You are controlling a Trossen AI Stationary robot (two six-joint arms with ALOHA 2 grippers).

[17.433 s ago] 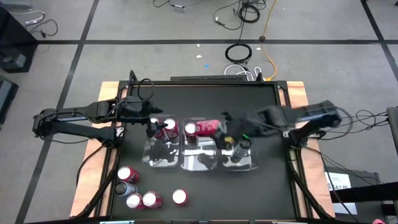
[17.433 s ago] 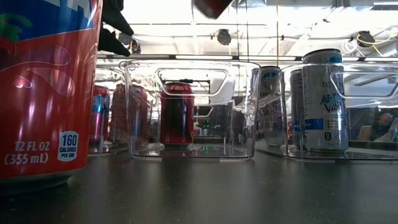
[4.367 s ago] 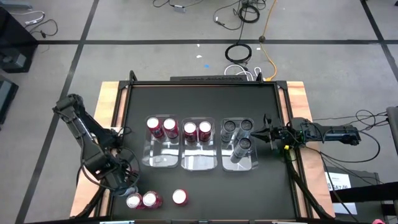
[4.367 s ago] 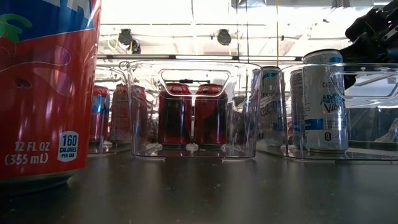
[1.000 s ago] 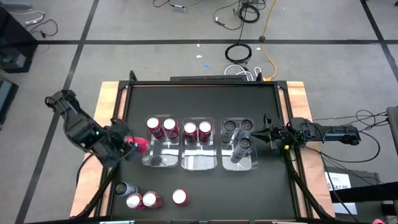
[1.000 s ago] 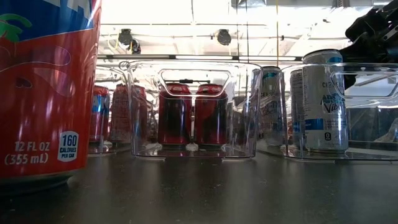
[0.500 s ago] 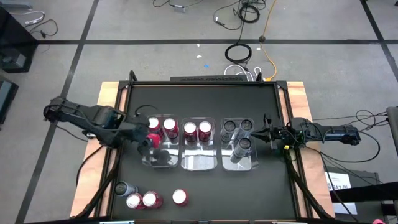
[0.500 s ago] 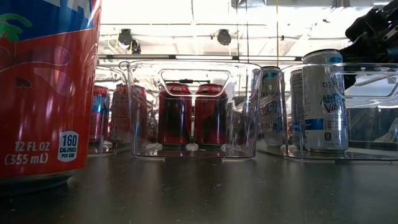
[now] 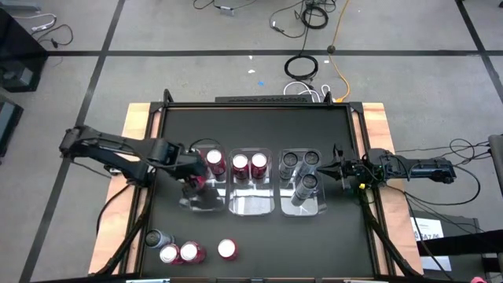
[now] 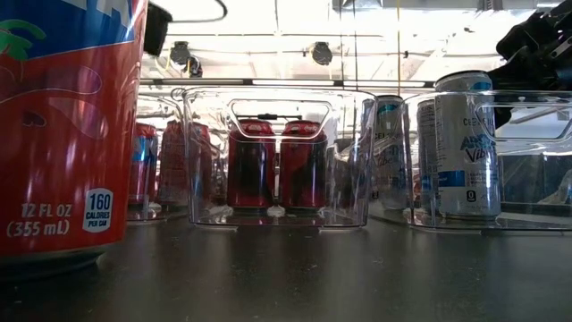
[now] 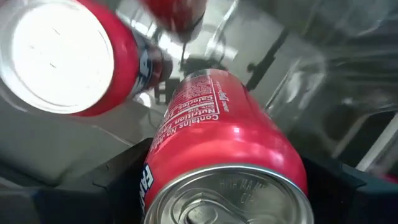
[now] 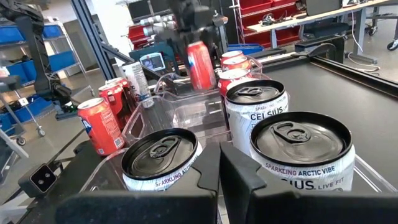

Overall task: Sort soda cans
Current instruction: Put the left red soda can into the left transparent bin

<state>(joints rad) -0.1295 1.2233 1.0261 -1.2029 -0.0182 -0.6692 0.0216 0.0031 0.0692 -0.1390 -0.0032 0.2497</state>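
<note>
While the left gripper (image 9: 193,182) clamps a red can (image 11: 227,149) over the left bin (image 9: 206,206), right gripper (image 9: 339,170) closed, empty, beside the right bin (image 9: 318,206).

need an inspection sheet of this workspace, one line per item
surface: black table, wooden edges
job's things: red cans in left bin and middle bin; three grey cans in right bin; four loose cans at the front
clutter: nothing seen
end effectors: left end effector holds a red can over the left bin; right end effector shut, beside the right bin
cables: coils on the floor behind the table
surroundings: shelves, blue bins
</note>
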